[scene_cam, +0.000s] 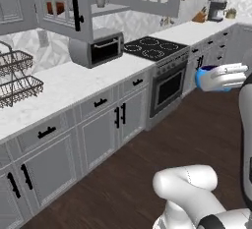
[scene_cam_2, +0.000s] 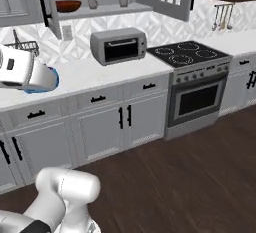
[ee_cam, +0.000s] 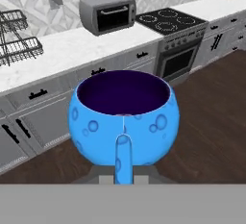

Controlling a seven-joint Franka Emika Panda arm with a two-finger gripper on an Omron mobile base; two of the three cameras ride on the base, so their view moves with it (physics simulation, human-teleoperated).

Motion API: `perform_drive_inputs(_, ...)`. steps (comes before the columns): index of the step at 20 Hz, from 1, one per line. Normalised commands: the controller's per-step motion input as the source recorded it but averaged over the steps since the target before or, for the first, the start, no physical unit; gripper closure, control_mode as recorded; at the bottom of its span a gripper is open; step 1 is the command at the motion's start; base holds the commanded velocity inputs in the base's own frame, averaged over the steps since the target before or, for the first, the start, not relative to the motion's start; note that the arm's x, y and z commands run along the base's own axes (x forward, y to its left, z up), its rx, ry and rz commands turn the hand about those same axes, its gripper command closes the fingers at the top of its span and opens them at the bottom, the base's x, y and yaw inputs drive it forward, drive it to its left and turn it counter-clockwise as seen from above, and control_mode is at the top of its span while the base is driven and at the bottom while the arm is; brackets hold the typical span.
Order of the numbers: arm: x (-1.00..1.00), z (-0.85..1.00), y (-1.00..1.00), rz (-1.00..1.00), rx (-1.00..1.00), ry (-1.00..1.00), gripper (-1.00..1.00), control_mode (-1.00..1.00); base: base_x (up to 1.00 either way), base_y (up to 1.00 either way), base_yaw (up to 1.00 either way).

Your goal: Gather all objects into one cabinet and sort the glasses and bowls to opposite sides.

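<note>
My gripper (scene_cam: 212, 79) is shut on the small bright blue cup (scene_cam: 201, 78) and holds it in the air over the dark floor, well in front of the counter. The hand view looks into the blue cup (ee_cam: 124, 117), its handle facing the camera and its inside dark and empty. In the right base view the blue cup (scene_cam_2: 51, 80) peeks out past the white hand. Up in the open wall cabinet (scene_cam_2: 107, 10), the reddish-brown bowl (scene_cam_2: 68, 5) sits at the shelf's left, with two beige mugs (scene_cam_2: 92, 2) (scene_cam_2: 123, 0) to its right.
A toaster oven (scene_cam: 97, 49) stands on the white counter (scene_cam: 64, 83) below the cabinet, a wire dish rack (scene_cam: 15, 78) to its left, and a stove (scene_cam: 155, 48) to its right. The cabinet's glass doors (scene_cam: 74, 7) hang open over the counter. A coffee machine (scene_cam: 216, 9) stands far right.
</note>
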Motion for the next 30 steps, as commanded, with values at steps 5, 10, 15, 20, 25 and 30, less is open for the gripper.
perform_drive_inputs(5,0.0,0.0,0.0,0.0,0.0,0.0,1.0,1.0,1.0,-0.55,0.51)
perform_drive_inputs(10,0.0,0.0,0.0,0.0,0.0,0.0,1.0,1.0,1.0,-0.7,0.41)
perform_drive_inputs(15,0.0,0.0,0.0,0.0,0.0,0.0,1.0,1.0,1.0,-0.61,0.39)
perform_drive_inputs(20,0.0,0.0,0.0,0.0,0.0,0.0,1.0,1.0,1.0,-0.57,0.36)
perform_drive_inputs(25,0.0,0.0,0.0,0.0,0.0,0.0,1.0,1.0,0.89,-0.41,0.25)
perform_drive_inputs(30,0.0,0.0,0.0,0.0,0.0,0.0,1.0,1.0,0.61,-0.3,0.26)
